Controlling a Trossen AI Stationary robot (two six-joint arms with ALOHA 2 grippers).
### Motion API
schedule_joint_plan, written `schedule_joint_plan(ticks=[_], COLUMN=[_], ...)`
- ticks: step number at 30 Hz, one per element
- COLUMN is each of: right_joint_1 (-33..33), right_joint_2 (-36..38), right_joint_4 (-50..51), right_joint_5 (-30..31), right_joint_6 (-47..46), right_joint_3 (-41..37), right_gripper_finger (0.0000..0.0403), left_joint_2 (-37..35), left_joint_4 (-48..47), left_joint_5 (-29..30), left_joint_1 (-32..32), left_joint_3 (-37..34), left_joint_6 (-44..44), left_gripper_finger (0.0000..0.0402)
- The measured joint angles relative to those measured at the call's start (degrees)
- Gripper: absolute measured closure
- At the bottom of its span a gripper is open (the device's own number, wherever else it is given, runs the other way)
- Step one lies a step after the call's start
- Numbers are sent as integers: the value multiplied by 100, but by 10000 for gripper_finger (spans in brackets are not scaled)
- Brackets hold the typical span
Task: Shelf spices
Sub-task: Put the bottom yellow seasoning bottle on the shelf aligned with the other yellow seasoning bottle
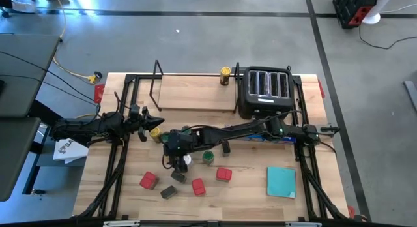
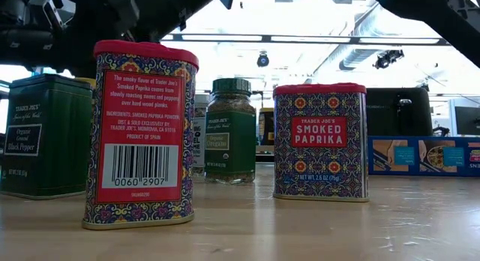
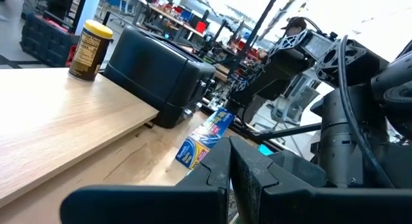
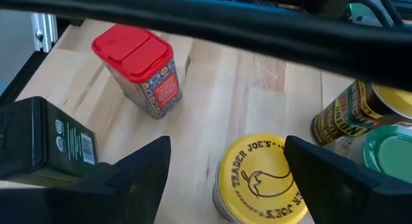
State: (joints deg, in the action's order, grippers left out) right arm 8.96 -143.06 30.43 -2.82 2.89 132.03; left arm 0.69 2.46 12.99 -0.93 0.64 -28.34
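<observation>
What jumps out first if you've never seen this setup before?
Probably the red-lidded smoked paprika tins looming up close in the low view. From above, the right gripper hangs with jaws spread over a yellow-lidded Trader Joe's jar at mid-table, while the black four-slot toaster sits at the shelf's right end.

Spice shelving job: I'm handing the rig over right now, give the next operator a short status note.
Right gripper: open, hovering over a yellow-lidded jar mid-table, holding nothing.
Left gripper: shut, empty, waiting near the shelf's left end.
Done: one yellow-lidded jar stands on the shelf beside the toaster.
Left: the rest remain on the table, including red tins, a dark tin and a green-lidded jar.
</observation>
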Motion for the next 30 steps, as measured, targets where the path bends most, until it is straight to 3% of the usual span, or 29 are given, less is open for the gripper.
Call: schedule_joint_plan(ticks=[30], right_joint_1=[-58], right_joint_2=[11], right_joint_4=[-149], right_joint_5=[407], right_joint_6=[-8], right_joint_3=[0], right_gripper_finger=[100], left_joint_2=[4], left_joint_4=[-15], left_joint_5=[-42], left_joint_1=[0], left_joint_3=[0], left_joint_6=[0], left_gripper_finger=[398])
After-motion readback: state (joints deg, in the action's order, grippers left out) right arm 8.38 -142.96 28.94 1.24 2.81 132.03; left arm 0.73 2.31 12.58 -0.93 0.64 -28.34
